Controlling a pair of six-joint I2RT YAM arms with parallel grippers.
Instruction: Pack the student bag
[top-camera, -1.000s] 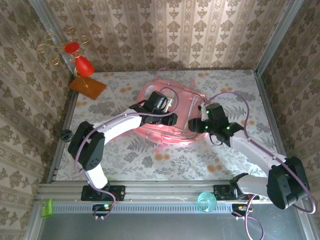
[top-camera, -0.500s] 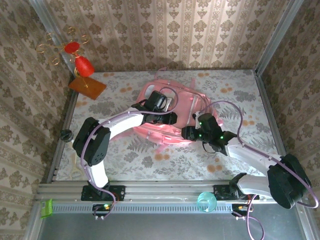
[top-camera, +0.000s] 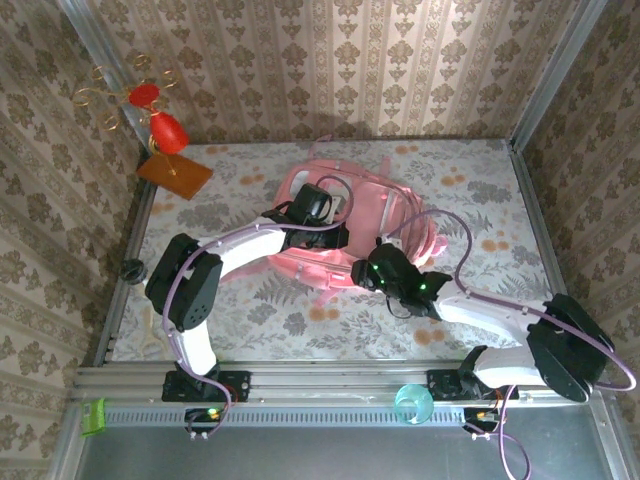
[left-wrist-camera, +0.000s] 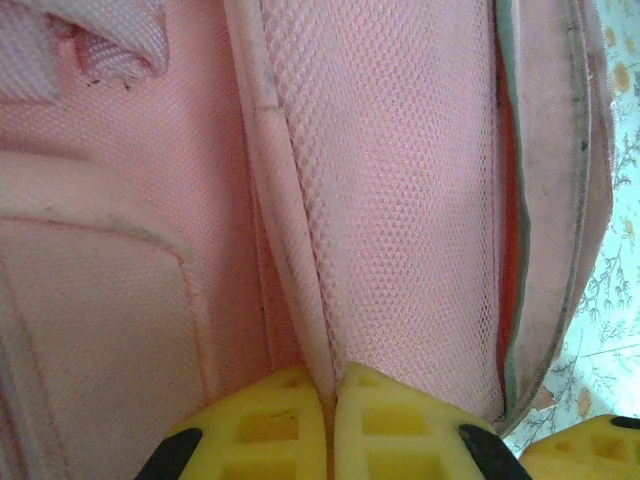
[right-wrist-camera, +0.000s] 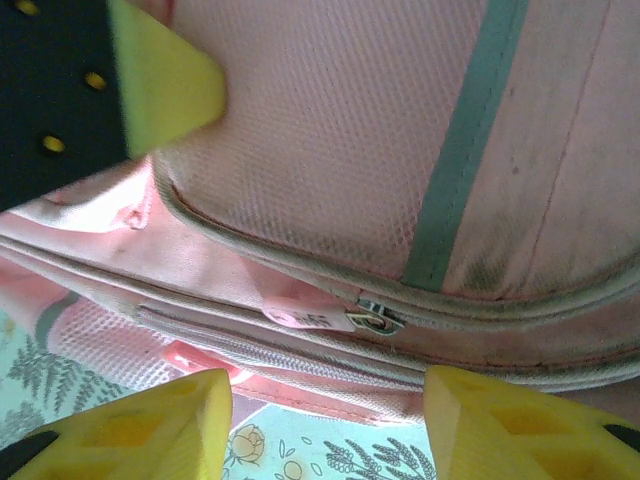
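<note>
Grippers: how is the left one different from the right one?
Left gripper is shut, pinching a seam of the bag; right gripper is open, holding nothing. Left sits on the bag's mesh; right is at its edge, by a zipper. Both have yellow fingers.

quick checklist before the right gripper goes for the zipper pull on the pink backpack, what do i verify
1. Hold: left gripper shut on a seam of the student bag: ok.
2. Opening: right gripper with its jaws apart: ok.
3. Aim: zipper pull sits ahead of the right gap, not yet gripped: ok.
4. Support: bag lies on the table: ok.
5. Zipper's free travel along the track: cannot tell.
</note>
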